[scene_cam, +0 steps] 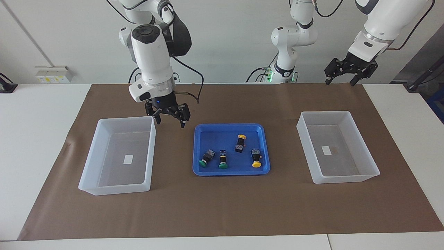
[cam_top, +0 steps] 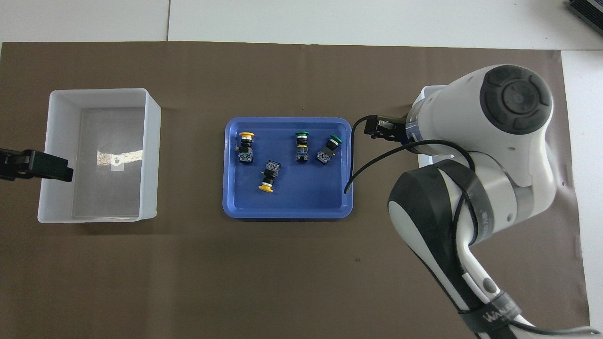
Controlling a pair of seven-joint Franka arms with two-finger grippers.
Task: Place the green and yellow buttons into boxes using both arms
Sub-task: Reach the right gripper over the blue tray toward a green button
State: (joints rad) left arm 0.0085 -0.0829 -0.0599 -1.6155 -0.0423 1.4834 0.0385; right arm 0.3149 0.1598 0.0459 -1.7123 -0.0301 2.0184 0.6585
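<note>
Facing view shows the right end effector (scene_cam: pixel 169 117), fingers spread and empty, hanging over the bare brown mat (scene_cam: pixel 173 104) in the gap between one translucent bin (scene_cam: pixel 151 152) and the blue tray (scene_cam: pixel 197 170). All four buttons lie apart in that tray: two green buttons (scene_cam: pixel 204 161) (scene_cam: pixel 223 163) and two yellow buttons (scene_cam: pixel 240 140) (scene_cam: pixel 256 161), with open floor around each. At the left arm's end of the tabletop, the left end effector (scene_cam: pixel 342 77) waits raised, fingers apart and empty, above the mat's edge by the second bin (scene_cam: pixel 371 170); overhead, the right arm hides most of the first bin.
</note>
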